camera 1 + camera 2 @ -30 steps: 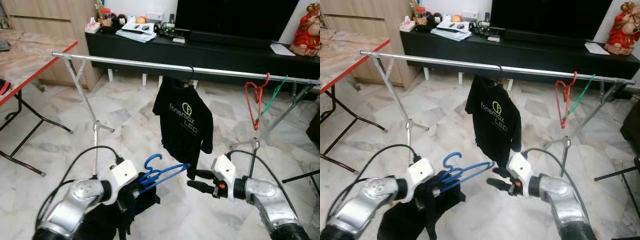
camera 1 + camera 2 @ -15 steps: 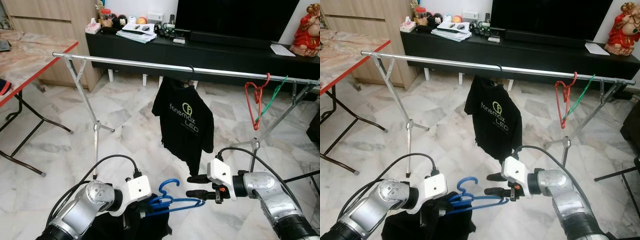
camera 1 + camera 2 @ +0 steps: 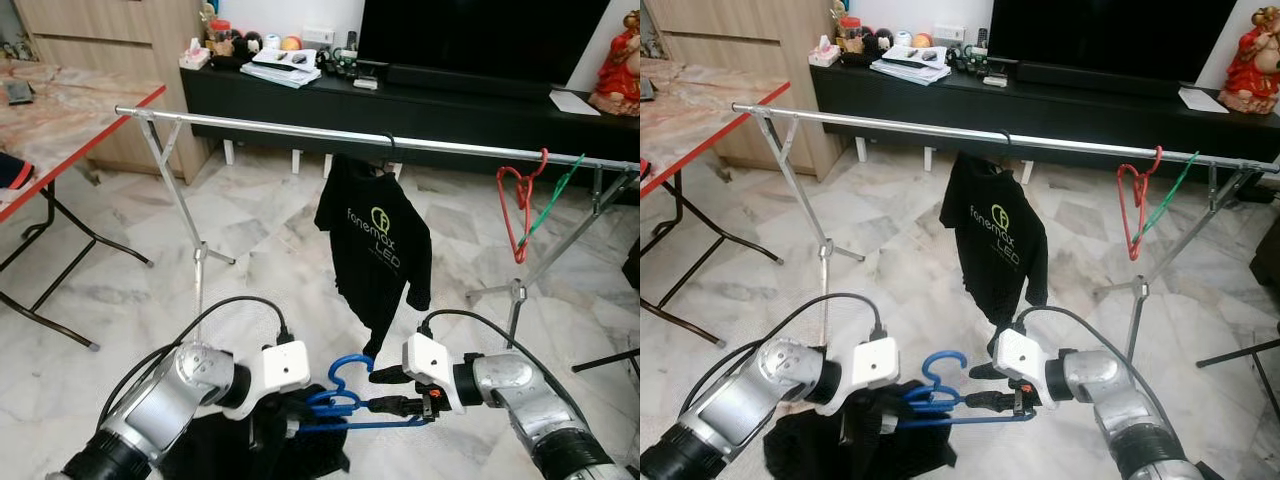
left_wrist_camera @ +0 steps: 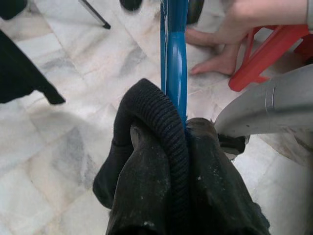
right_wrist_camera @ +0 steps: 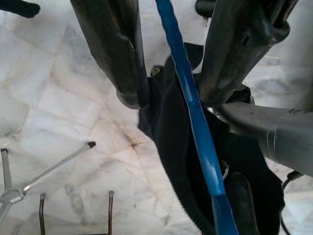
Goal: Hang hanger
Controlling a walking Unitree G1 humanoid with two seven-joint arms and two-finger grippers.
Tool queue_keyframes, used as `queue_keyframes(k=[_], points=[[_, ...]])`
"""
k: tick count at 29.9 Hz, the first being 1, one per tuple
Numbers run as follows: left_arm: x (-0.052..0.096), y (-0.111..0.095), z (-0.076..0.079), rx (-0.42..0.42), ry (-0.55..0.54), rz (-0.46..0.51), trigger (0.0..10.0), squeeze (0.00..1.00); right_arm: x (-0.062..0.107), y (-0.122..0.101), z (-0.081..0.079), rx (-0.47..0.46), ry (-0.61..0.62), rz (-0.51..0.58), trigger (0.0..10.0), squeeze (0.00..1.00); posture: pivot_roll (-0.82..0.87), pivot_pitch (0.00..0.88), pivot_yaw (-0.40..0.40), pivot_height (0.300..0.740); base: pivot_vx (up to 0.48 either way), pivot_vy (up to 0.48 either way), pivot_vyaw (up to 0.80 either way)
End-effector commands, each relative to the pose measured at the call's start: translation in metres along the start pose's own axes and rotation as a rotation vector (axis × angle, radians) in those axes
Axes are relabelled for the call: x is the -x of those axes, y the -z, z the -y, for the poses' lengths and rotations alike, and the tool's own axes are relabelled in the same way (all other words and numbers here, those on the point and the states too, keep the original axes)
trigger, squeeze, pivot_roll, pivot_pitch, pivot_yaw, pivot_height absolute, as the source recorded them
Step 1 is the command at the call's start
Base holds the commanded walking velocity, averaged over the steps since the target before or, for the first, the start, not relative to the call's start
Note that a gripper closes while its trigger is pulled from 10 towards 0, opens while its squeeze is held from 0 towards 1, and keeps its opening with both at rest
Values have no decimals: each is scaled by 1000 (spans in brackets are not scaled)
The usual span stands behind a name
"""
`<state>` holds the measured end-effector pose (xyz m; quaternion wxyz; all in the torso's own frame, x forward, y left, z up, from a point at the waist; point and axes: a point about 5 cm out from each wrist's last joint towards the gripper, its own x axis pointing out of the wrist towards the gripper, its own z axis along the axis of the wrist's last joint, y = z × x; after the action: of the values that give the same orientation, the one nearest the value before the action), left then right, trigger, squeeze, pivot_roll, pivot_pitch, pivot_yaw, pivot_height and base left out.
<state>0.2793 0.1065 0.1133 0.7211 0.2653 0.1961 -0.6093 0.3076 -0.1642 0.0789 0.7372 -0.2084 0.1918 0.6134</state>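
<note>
Since a second ago the right gripper (image 3: 392,391) has closed in, fingers straddling — not yet clamping — the blue hanger (image 3: 345,400), which lies crosswise between both arms, left gripper (image 3: 292,418) clenched on its garment-draped end.

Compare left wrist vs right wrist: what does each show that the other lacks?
Left wrist alone: a person's bare feet beside a red stool on the marble floor, and a ribbed black collar looped over the left gripper's finger. Right wrist alone: the right gripper with its fingers open either side of the hanger arm, plus the rack's foot. Both: the blue hanger, the black garment bunched on it, and a silver arm.
</note>
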Motion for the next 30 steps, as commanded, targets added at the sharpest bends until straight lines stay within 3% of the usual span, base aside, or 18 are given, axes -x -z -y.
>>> queue_keyframes(k=[1, 13, 14, 15, 17, 30], points=[[0, -14, -2, -28, 21, 40, 10000, 0, -2, -3, 2, 17, -9, 0, 10000, 0, 79, 74, -43, 740, 0, 0, 0], [1, -24, -8, -37, 39, 50, 10000, 0, -10, -2, -2, -9, -29, 35, 10000, 0, 91, 105, -38, 740, 0, 0, 0], [0, -25, -8, -38, 42, 52, 10000, 0, -11, -1, -2, -19, -25, 43, 3098, 0, 92, 108, -39, 740, 0, 0, 0], [-1, -26, -8, -39, 43, 53, 10000, 0, -11, -1, -2, -23, -21, 46, 588, 0, 92, 108, -39, 740, 0, 0, 0], [-1, -27, -8, -41, 44, 55, 10000, 0, -12, 0, -2, -27, -20, 47, 0, 0, 93, 108, -40, 740, 0, 0, 0], [-4, -34, -8, -53, 61, 71, 10000, 0, -15, -1, -1, -37, -5, 64, 0, 0, 95, 113, -38, 740, 0, 0, 0]])
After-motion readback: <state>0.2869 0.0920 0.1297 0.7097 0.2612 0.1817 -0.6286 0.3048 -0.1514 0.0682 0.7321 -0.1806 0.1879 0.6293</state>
